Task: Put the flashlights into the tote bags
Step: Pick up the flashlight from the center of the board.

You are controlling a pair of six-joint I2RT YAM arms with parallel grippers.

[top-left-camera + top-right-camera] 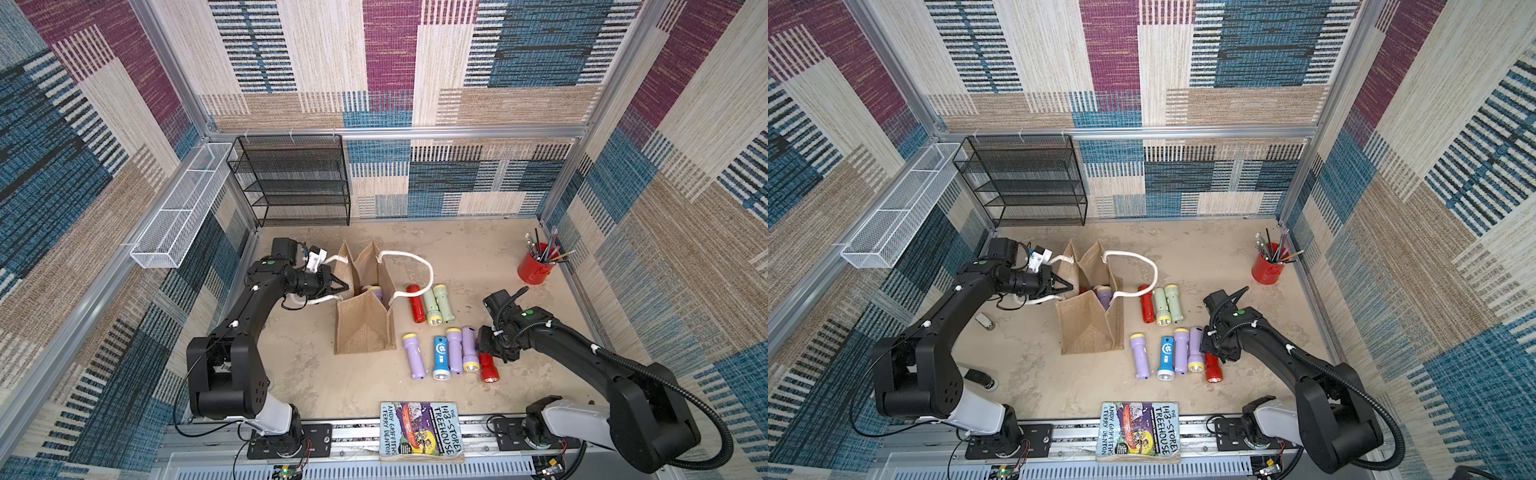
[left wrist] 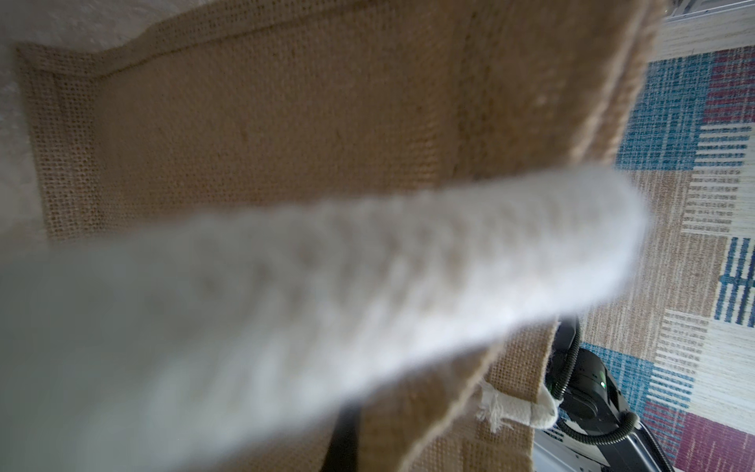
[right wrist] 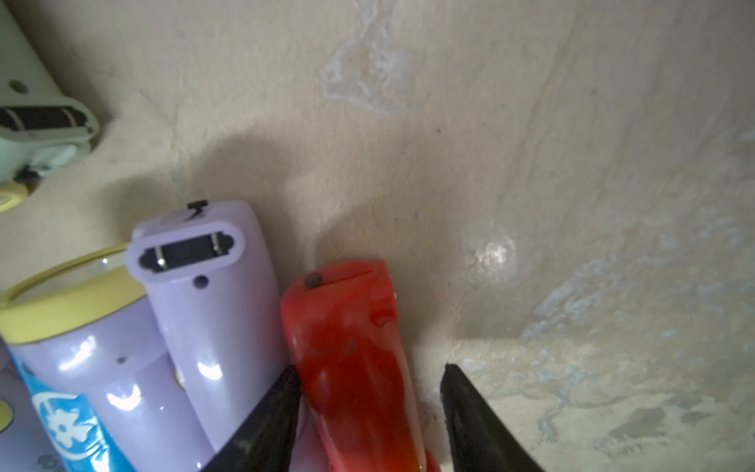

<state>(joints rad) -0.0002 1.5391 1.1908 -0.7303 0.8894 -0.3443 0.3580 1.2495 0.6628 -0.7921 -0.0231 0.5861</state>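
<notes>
left gripper: jaws closed, sitting at the left rim of the tote bag, by its rope handle; can't tell what it's pinching
right gripper: jaws about half open, straddling the red flashlight; one jaw touching it, the other just off
red flashlight: lying at the right end of a row with the lilac flashlights and the blue flashlight, toward the near edge of the surface
tote bag: standing open mid-surface, bagged lilac flashlight showing inside
second group: second red flashlight and pale green flashlights lying just right of the bag
</notes>
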